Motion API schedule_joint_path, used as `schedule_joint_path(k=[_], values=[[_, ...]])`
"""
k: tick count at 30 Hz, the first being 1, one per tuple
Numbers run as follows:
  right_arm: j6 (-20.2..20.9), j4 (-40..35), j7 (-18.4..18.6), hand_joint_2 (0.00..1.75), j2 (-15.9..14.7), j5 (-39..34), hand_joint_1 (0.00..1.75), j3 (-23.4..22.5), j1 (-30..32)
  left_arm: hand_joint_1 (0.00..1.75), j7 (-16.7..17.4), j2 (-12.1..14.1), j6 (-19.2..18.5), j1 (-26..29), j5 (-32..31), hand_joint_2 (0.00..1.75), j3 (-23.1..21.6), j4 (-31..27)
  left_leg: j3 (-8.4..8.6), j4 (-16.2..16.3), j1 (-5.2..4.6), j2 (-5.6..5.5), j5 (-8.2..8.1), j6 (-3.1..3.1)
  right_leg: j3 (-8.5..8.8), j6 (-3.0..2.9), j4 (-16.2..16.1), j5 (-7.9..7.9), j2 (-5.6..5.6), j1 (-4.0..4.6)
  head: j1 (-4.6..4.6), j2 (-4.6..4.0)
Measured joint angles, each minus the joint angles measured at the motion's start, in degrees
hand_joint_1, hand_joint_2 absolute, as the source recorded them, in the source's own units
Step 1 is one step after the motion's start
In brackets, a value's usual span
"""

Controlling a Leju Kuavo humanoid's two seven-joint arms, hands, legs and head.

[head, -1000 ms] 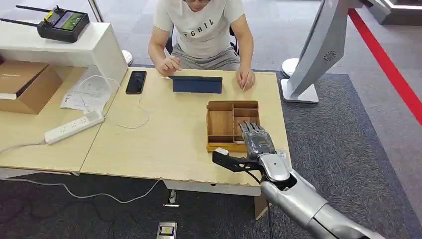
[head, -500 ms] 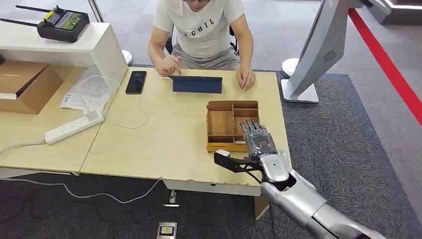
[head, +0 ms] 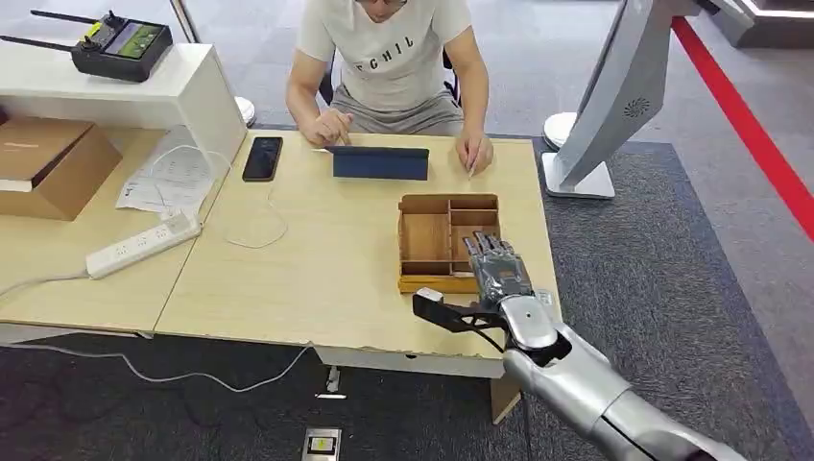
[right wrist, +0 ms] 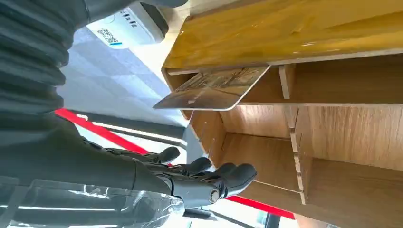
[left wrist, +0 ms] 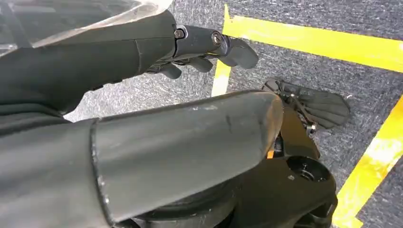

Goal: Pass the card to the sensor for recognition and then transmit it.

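The robot's right hand (head: 497,272), fingers spread and empty, barely shifts from a second ago above the wooden tray (head: 426,237), where the card (right wrist: 212,89) leans in a compartment (the left hand (left wrist: 209,45) hangs open), so pickup remains ahead.

A silver right arm (head: 595,389) of smooth, rounded metal segments is seen, joined by a rounded silver wrist piece. The right robot hand (head: 496,272) is built of grey metallic plates with dark segmented fingers (right wrist: 214,173); a black wrist-camera bracket (head: 446,312) juts sideways. The left robot hand (left wrist: 199,47) is dark grey, with small screws seen at a finger hinge and rounded fingertips. Clear plastic wrap (right wrist: 90,209) is seen over the right wrist cover.
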Motion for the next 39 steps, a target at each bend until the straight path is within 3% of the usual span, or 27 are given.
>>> schedule_joint_path(k=[39], values=[[0.92,0.98,-0.61,1.75,1.57,0.33,0.0,0.48,-0.66,0.0,0.17,-0.39,1.44,0.0,0.7,0.0,0.02,0.0,0.0,0.0,0.0,0.0,0.0,0.0,0.0,0.0,0.0,0.0,0.0,0.0,0.0,0.0]])
